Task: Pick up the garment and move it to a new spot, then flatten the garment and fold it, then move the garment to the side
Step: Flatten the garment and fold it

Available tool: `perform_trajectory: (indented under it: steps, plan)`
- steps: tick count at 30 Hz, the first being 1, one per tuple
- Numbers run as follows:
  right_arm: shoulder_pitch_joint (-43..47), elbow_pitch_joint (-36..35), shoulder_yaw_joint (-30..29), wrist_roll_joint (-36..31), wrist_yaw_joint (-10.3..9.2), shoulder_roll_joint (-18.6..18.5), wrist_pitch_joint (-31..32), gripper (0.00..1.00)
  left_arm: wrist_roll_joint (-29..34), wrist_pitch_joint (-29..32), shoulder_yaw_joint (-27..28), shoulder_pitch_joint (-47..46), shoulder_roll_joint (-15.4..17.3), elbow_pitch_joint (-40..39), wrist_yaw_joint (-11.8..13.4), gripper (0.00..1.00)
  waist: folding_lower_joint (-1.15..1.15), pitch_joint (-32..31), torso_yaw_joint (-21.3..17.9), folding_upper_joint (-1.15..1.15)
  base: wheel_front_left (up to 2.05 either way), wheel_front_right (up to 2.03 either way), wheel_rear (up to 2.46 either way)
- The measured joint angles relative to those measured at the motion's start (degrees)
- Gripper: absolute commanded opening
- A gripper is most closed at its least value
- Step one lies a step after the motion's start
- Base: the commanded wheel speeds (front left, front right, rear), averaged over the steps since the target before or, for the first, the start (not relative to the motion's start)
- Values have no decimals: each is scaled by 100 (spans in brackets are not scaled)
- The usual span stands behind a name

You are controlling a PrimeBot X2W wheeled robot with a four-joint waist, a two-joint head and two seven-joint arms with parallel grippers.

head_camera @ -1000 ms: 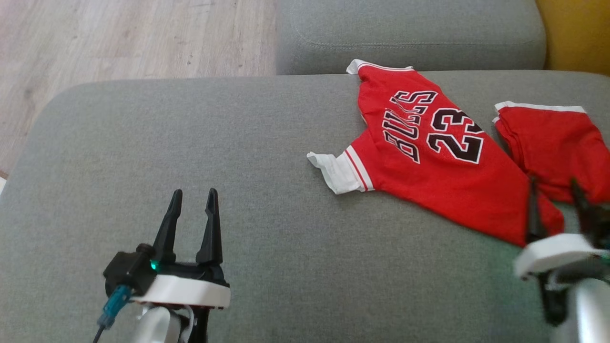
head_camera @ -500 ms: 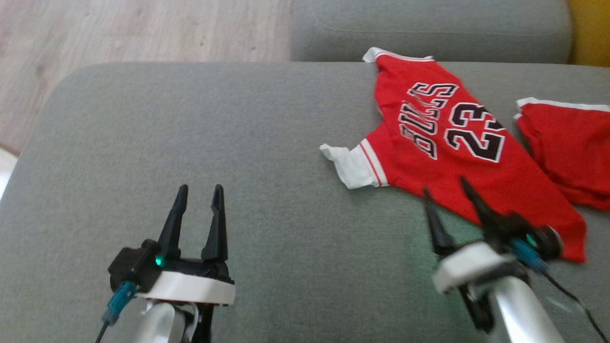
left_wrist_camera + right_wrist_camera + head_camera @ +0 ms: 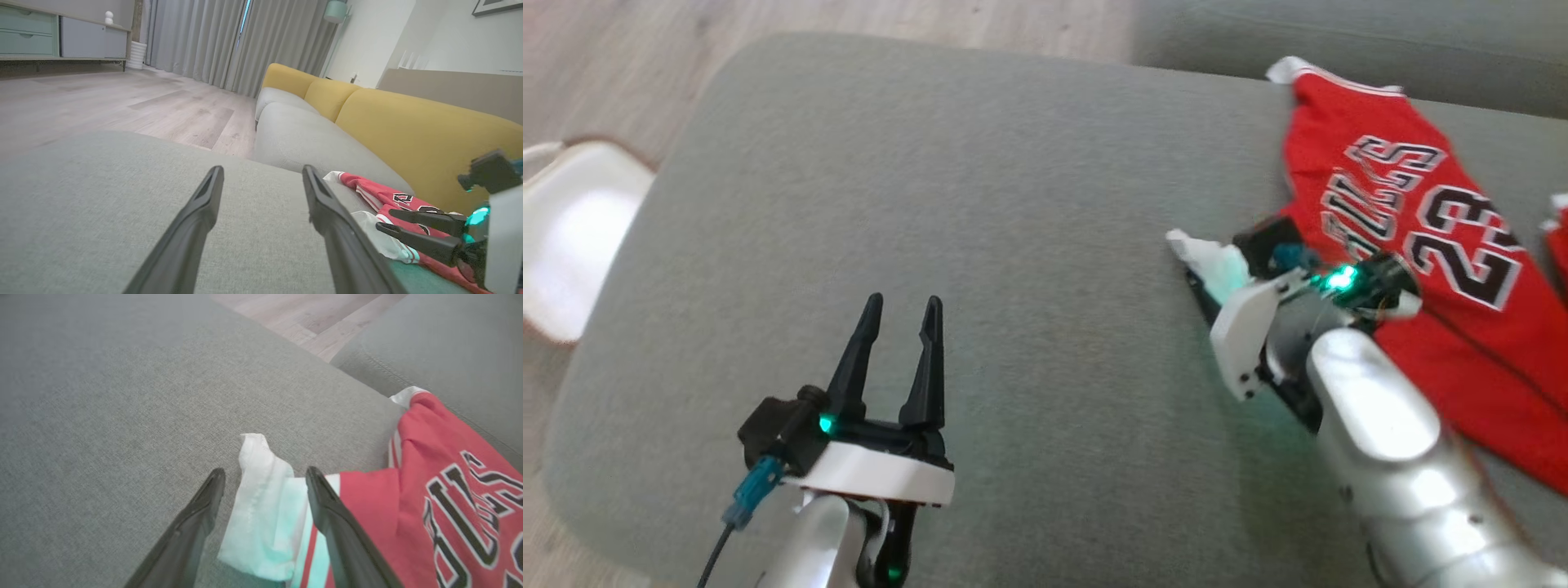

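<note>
the right wrist view gives what the head view hides. the right end effector (image 3: 265,470) has its two dark fingers apart, astride the white sleeve (image 3: 261,506) of the red garment (image 3: 416,473). one finger is over bare grey cushion (image 3: 102,416), the other over the sleeve's red-striped edge. the sleeve lies between them unpinched, and whether the tips touch the cloth i cannot tell. in the head view those fingers sit under the arm's own white wrist and silver forearm, and a tip of the sleeve pokes out just to that end effector's left.

the left wrist view catches the same two fingers side-on, low over the sleeve. it adds a yellow sofa back (image 3: 408,134) beyond the garment, grey curtains (image 3: 196,36) and a wooden floor (image 3: 122,106).

the left end effector (image 3: 903,300) hovers with fingers apart over bare cushion. the garment lies well off to its right.

counted:
- one jersey lettered "bulls 23", spread on the cushion ahead and right of the right end effector
- two white corners on it, the second (image 3: 408,396) at its far end
- two end effectors, four fingers

a red sliver (image 3: 1558,237) past the garment at the head view's edge may be a second piece of clothing. a pale white thing (image 3: 572,237) sits on the floor far left of the left end effector.
</note>
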Motion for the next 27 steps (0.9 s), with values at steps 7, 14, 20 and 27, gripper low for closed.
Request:
perform_trajectory:
  steps: [7, 14, 20, 27]
  plan:
    - [-598, 1047, 160, -254, 0, -220, 242, 100, -97, 0, -118, -16, 0, -2, 12, 100, 0, 109, 420, 0, 0, 0, 0]
    - [-1120, 1887, 154, -334, 0, -297, 233, 0, -147, 0, -157, -23, 1, -2, 57, 100, 0, 203, 732, 0, 0, 0, 0]
    - [-1192, 2018, -167, -120, 0, -174, -850, 0, -147, 0, -153, -22, 0, -3, 66, 100, 0, 176, 693, 0, 0, 0, 0]
    - [-1302, 1714, 449, 471, 0, 88, -2487, 0, -140, 0, -133, -22, 0, -3, 66, 100, -1, 86, 530, 0, 0, 0, 0]
